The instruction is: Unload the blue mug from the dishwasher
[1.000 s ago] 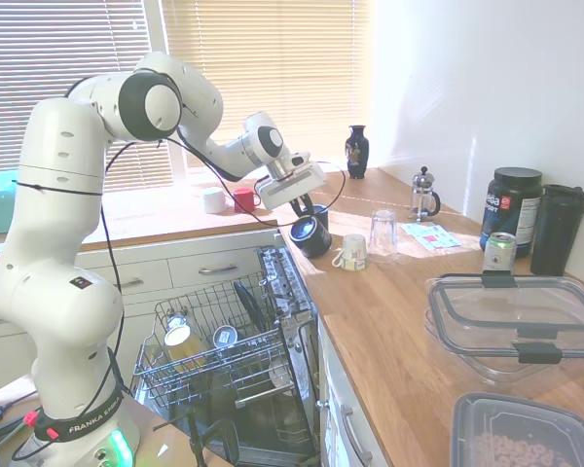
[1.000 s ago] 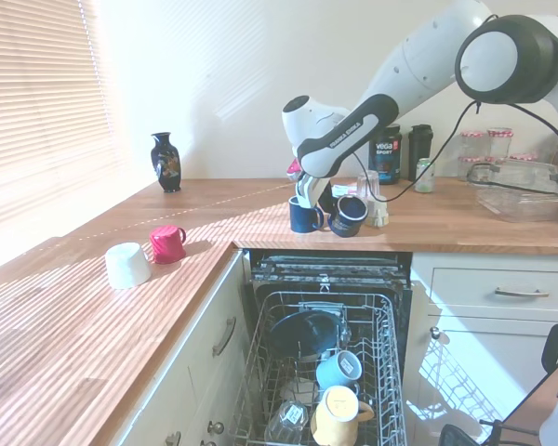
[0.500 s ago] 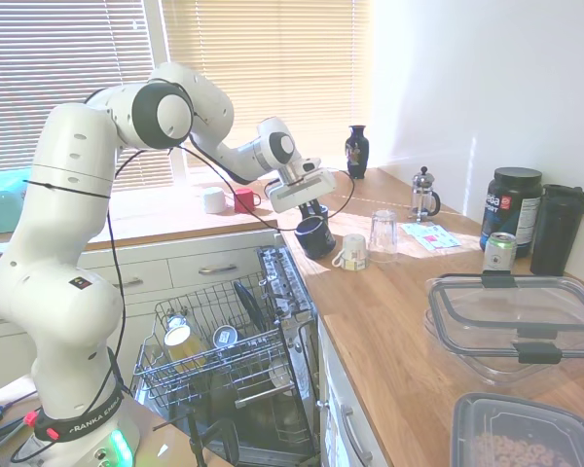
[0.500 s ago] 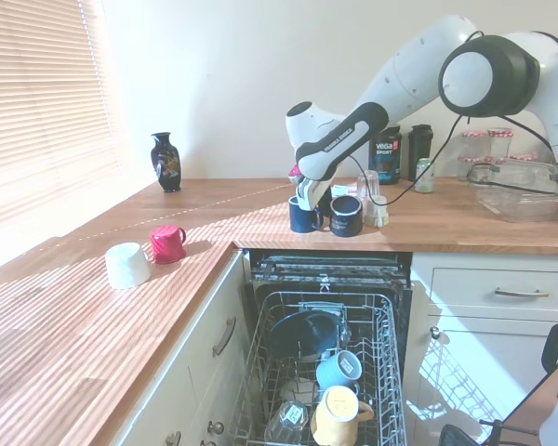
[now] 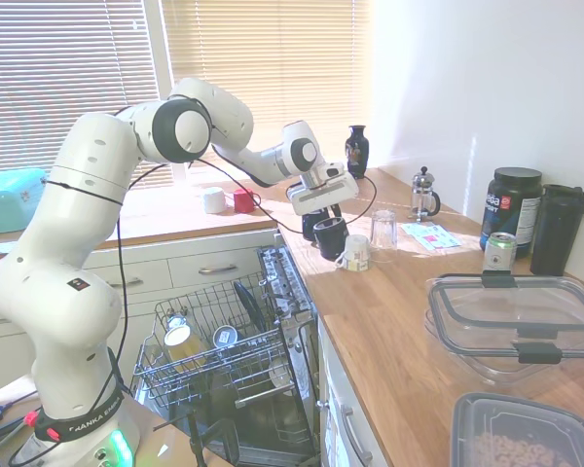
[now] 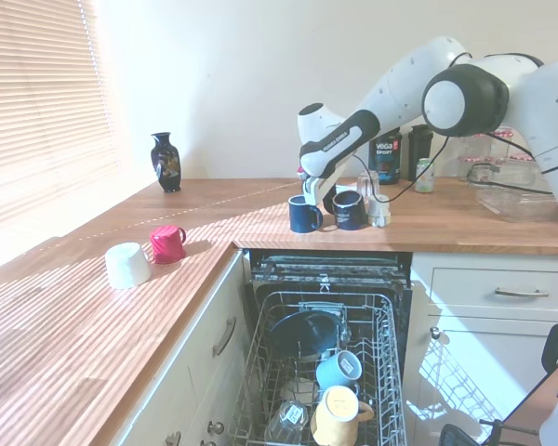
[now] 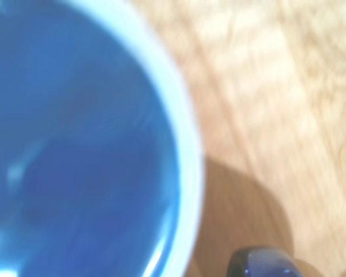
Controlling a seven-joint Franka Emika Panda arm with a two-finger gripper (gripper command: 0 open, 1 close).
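The blue mug (image 6: 349, 210) stands upright on the table (image 6: 260, 218), out of the dishwasher (image 6: 321, 372), beside another blue mug (image 6: 304, 215). The claw (image 6: 327, 197) seems to be grasping its rim, though that's unclear. Next: release and lift away.

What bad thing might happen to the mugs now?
The blue mug stands upright on the worktop, crowded in a row with another blue mug and a small white cup. As the gripper pulls away, it might bump one. All three sit near the edge above the open dishwasher.
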